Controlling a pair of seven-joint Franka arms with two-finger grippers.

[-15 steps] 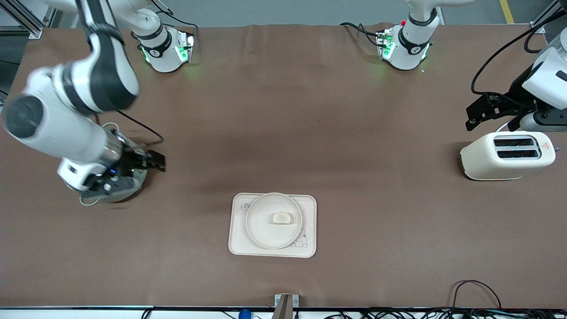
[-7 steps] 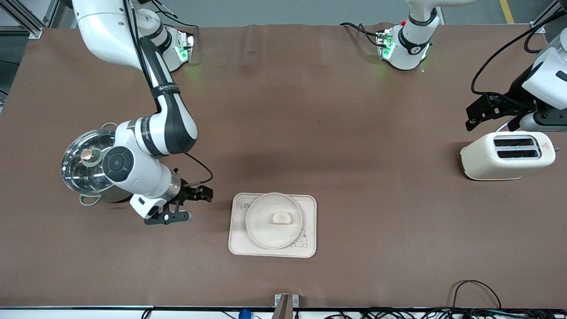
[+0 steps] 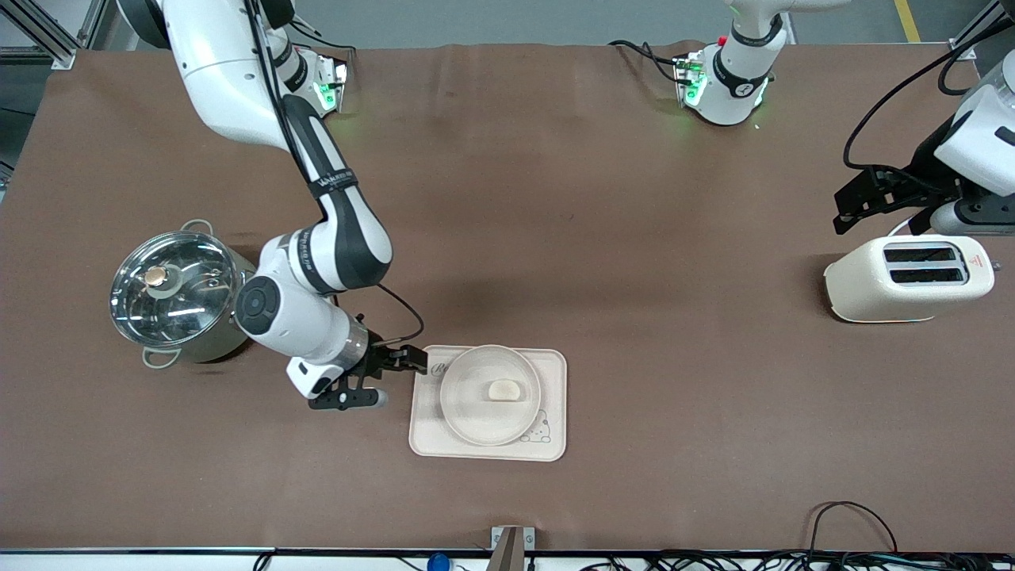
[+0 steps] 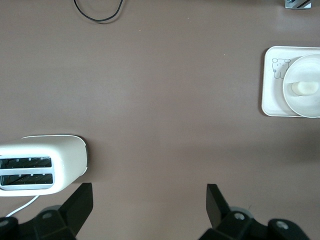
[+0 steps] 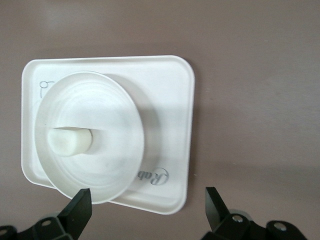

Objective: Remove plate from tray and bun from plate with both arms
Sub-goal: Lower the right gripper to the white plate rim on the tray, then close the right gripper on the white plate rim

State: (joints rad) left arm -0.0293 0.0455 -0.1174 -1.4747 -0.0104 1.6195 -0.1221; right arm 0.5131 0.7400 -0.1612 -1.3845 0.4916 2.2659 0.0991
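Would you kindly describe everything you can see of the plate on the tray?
The plate is a round, shallow, cream-beige dish with a raised rim, plain and smooth, matte like plastic or ceramic. It sits flat and upright on the rectangular tray, its rim overlapping the tray's printed rabbit and lettering. The bun lies near its middle. Nothing else touches it; the open right gripper hovers beside the tray, toward the right arm's end.

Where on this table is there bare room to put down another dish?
The brown cloth lies bare between the tray and the toaster, and from the tray up to the arm bases. It is crowded between the pot and the tray, where the right hand, open, hangs beside the plate holding the bun.
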